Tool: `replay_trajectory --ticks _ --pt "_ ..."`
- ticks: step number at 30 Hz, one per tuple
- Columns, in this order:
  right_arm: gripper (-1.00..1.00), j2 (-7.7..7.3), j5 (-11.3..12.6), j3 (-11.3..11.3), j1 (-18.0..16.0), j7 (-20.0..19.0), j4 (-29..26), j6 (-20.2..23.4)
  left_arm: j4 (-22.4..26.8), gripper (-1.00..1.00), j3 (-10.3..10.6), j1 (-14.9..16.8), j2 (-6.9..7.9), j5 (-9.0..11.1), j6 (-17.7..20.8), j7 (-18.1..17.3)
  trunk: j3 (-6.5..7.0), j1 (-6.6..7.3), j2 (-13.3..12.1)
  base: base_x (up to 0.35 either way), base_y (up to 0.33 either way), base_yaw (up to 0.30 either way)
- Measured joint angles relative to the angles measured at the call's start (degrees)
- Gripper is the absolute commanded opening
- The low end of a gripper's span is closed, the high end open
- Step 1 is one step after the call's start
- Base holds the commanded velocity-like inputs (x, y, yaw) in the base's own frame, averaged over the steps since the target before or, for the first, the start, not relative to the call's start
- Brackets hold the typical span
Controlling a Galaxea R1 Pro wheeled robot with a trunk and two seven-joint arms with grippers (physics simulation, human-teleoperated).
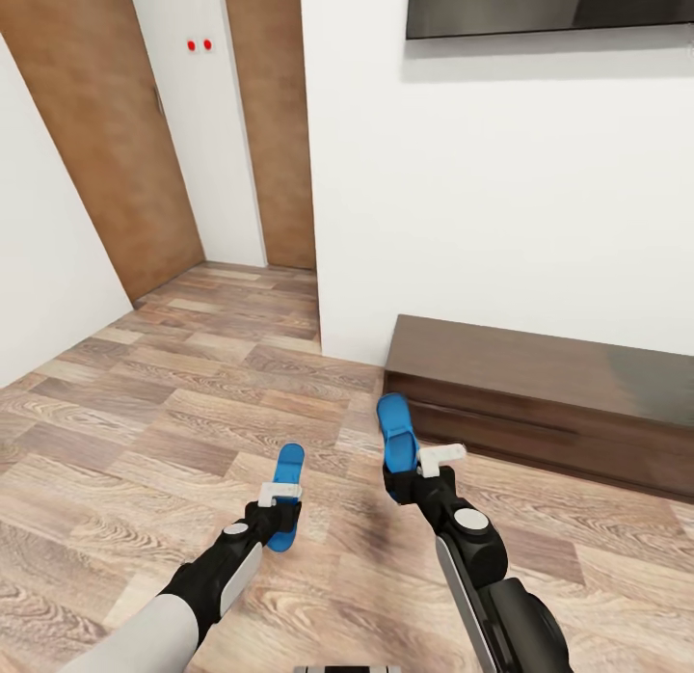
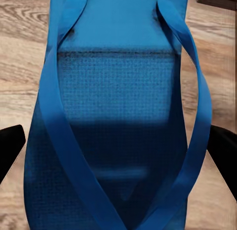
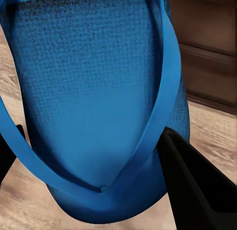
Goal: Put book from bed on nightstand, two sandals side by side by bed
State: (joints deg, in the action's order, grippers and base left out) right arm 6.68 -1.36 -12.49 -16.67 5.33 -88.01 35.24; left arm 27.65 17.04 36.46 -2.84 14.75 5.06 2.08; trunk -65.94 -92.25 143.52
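Observation:
Each of my grippers carries one bright blue sandal above the wood-plank floor. The left gripper (image 1: 280, 519) is shut on a sandal (image 1: 287, 472) whose heel end sticks out ahead of the fingers; up close its sole and straps (image 2: 118, 116) sit between two black fingers (image 2: 10, 148). The right gripper (image 1: 403, 475) is shut on the other sandal (image 1: 395, 430), held near the bench's left end; its textured sole (image 3: 94, 92) lies against a black finger (image 3: 192, 180). The bed, the book and the nightstand are out of view.
A long low dark-brown bench (image 1: 549, 403) stands against the white wall at right, under a dark wall-mounted screen (image 1: 549, 6). Tan wooden doors (image 1: 96, 123) close a short passage at far left. Open plank floor (image 1: 164, 403) stretches ahead and left.

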Motion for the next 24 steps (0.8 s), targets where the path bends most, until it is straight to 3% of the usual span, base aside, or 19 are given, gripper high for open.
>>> replay_trajectory --ticks 24 --pt "-1.0 0.0 -0.01 -0.07 0.0 0.0 0.0 0.0 -0.05 -1.0 0.04 0.0 -0.03 -0.02 -0.31 0.02 5.24 1.0 -1.09 0.0 0.0 0.0"
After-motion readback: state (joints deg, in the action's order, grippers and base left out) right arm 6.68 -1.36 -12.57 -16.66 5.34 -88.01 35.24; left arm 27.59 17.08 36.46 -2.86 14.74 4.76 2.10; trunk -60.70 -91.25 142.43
